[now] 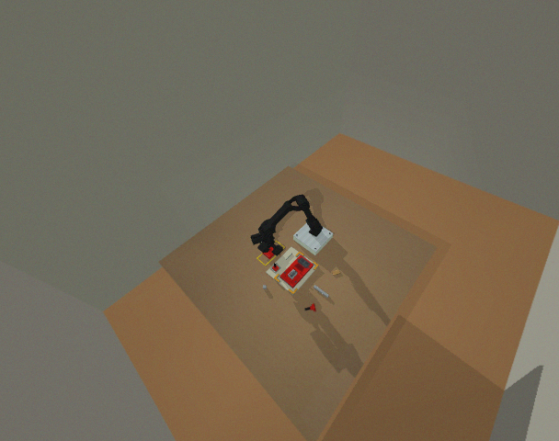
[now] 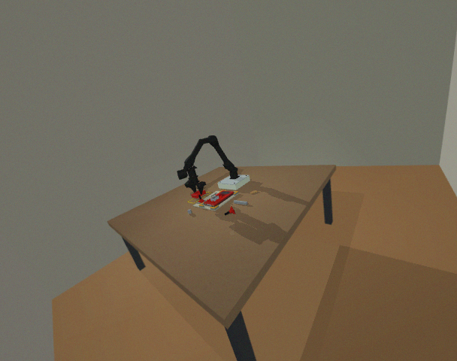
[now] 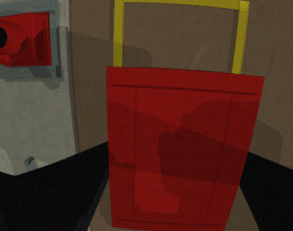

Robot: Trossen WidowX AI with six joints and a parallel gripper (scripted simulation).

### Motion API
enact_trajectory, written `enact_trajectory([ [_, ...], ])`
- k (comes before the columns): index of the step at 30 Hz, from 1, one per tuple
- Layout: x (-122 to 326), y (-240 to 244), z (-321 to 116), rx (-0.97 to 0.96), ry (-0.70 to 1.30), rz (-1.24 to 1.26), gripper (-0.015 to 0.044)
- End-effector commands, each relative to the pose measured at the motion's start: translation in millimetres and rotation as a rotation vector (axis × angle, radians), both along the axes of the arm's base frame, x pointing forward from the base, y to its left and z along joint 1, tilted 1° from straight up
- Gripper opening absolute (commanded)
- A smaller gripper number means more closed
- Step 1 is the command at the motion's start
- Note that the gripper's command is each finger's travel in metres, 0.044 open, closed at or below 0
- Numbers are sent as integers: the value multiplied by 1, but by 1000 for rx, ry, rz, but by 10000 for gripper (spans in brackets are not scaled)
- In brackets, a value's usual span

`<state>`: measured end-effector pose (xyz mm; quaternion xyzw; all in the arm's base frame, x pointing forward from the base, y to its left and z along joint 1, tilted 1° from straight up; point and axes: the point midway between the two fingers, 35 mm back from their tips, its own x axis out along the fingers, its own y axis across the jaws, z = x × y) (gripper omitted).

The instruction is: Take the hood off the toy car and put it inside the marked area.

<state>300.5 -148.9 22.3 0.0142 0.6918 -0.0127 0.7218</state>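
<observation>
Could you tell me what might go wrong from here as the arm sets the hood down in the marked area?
1. The red hood, clamped in the gripper, covers only the near part of the yellow outline in the wrist view; released here, it may land partly outside it.
2. The hood's height above the table is unclear; an early release could let it drop and slide.
3. The car's base plate lies close beside; drift that way risks contact.

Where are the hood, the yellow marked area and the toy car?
hood point(image 3: 181, 148): wrist view, middle of its red panel.
yellow marked area point(image 3: 180, 0): wrist view, its far edge.
toy car point(image 1: 296, 271): top view, red body.
</observation>
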Motion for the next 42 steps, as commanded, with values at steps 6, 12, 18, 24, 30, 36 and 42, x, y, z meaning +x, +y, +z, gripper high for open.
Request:
enact_trajectory([
  [6,-1,0,-5,0,2,1,0],
  [12,0,0,-8,0,2,1,0],
  [18,0,0,-11,0,2,1,0],
  [24,0,0,-14,1,2,1,0],
  [30,0,0,-17,1,2,1,0],
  [36,1,0,-15,0,0,1,131],
  [42,1,0,-15,0,0,1,289],
])
